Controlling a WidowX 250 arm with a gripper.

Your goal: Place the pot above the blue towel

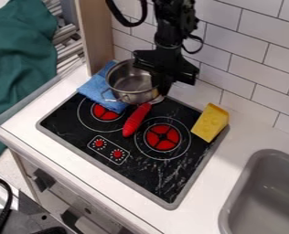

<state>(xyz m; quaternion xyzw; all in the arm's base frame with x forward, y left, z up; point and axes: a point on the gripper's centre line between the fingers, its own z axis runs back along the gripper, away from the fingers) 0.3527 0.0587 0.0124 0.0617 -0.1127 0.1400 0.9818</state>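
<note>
Overhead, one black arm, entering from the top edge of the view, right of its middle; pose near vertical, the wrist low and its broad black mount lying crosswise over the right side of the pot. My end effector points down at the pot's right rim; whether it is wide, narrow or closed on that rim, I cannot tell.

Item: silver pot, open at the top, roughly upright, one looped handle at its lower left. It overlaps the right part of the blue towel – resting on the cloth or just over it, I cannot tell. The towel lies at the upper left corner of the black stove, reaching onto the left burner.

Also listed: one red-handled utensil, its handle slanting down from beside the pot, between the burners; one yellow cheese wedge, right of the right burner; one grey sink, lower right, set in the white desk; one tiled wall behind.
</note>
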